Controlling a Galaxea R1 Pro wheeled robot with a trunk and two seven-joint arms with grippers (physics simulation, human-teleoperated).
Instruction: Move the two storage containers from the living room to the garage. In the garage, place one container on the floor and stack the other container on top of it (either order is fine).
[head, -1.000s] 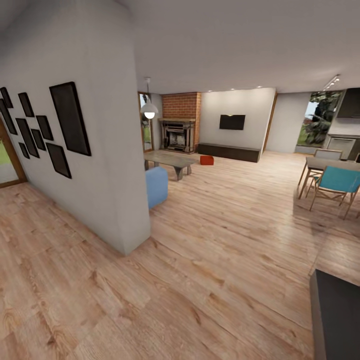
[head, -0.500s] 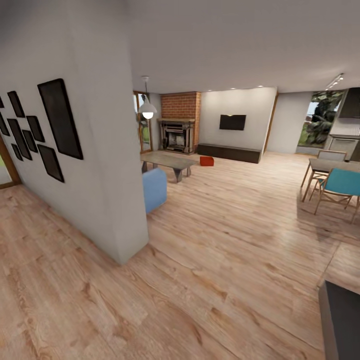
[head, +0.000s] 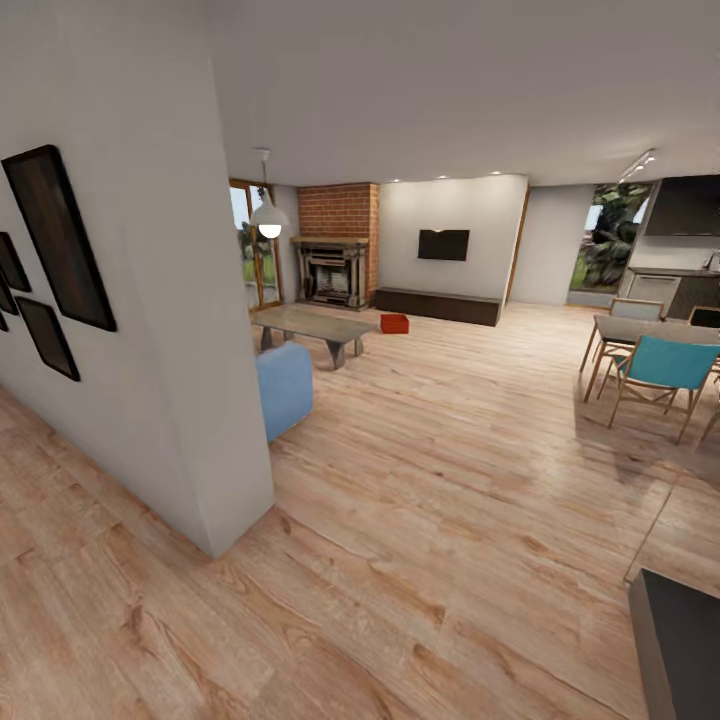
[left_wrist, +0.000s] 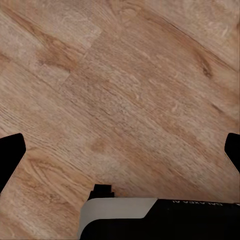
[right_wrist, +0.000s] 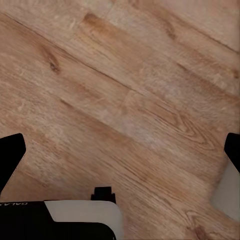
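Room: living room with light plank floor (head: 450, 480), brick fireplace (head: 333, 270), wall TV (head: 443, 244), long low cabinet (head: 438, 305).
Container: one orange-red storage container (head: 394, 323) sits on the planks far ahead, between the coffee table (head: 312, 325) and the cabinet; a second cannot be made out.
Handling: likely light, stiff, thin-walled and lidless; gripping a rim wall or opposite sides seems sensible.
Left gripper (left_wrist: 120, 150): jaws spread wide, nothing between them.
Right gripper (right_wrist: 120, 150): jaws likewise parted, empty, over bare planks.
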